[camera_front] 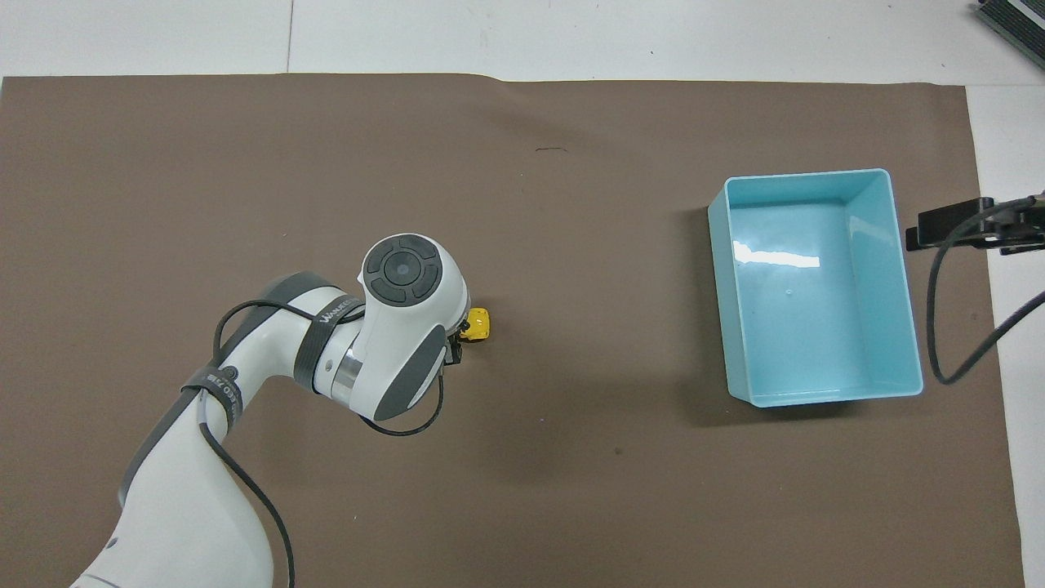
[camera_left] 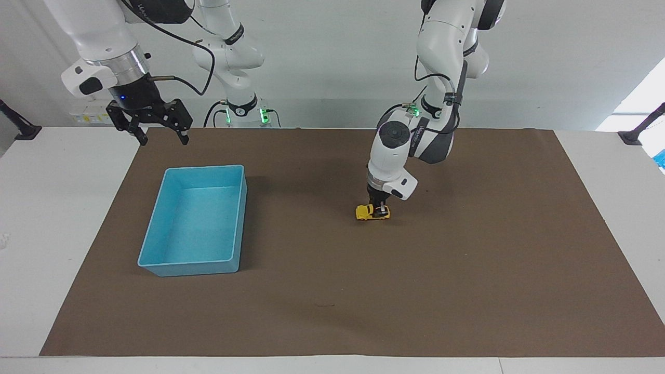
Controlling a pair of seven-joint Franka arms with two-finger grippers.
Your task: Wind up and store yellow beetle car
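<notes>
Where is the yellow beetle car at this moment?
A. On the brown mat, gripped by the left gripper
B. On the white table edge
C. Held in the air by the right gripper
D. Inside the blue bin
A: the yellow beetle car sits on the brown mat, with the left gripper shut on it.

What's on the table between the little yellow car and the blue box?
Nothing: only bare brown mat lies between the yellow beetle car and the blue box, shown in both views.

Left end effector [camera_left: 378, 210] lowered near tabletop middle, wrist vertical, fingers clamped together. Right end effector [camera_left: 158, 136] raised over tabletop's robot-side edge, fingers spread, waiting.
</notes>
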